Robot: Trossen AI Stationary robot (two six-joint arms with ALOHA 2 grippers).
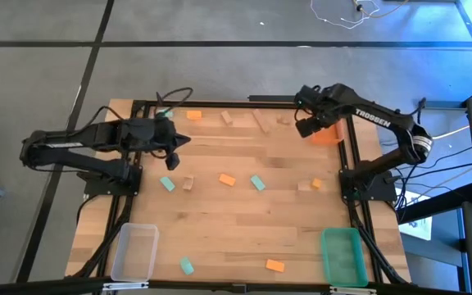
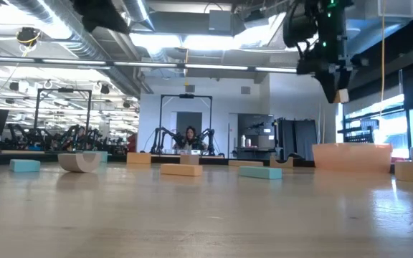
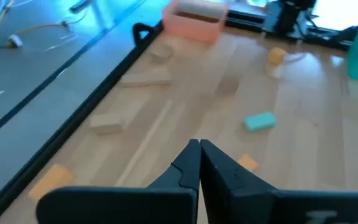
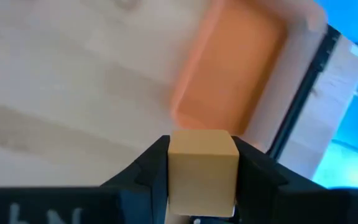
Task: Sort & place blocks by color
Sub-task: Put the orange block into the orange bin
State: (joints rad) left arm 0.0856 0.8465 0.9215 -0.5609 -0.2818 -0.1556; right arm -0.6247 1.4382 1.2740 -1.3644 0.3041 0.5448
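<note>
My right gripper [image 1: 308, 124] hangs high at the table's far right, beside and above the orange bin [image 1: 328, 136], shut on a pale wood block [image 4: 202, 155]. Over the left side of the table my left gripper [image 1: 179, 144] is shut with nothing in it. Loose blocks lie flat on the table: orange ones [image 1: 193, 115] [image 1: 227, 179] [image 1: 275, 265], teal ones [image 1: 167, 183] [image 1: 257, 182] [image 1: 187, 265] and pale wood ones [image 1: 227, 118] [image 1: 188, 183]. My right gripper pinches the pale wood block by two opposite sides [image 4: 171, 163] between its two fingers. The fingers point steeply down. The block is lifted clear, high over the table, its lower end [image 2: 343, 94] showing at the fingertips in the low view.
A clear bin [image 1: 135, 250] stands at the near left corner and a green bin [image 1: 341, 256] at the near right. A long wood piece [image 1: 260, 123] lies near the far edge. Black frame rails run along the table's edges.
</note>
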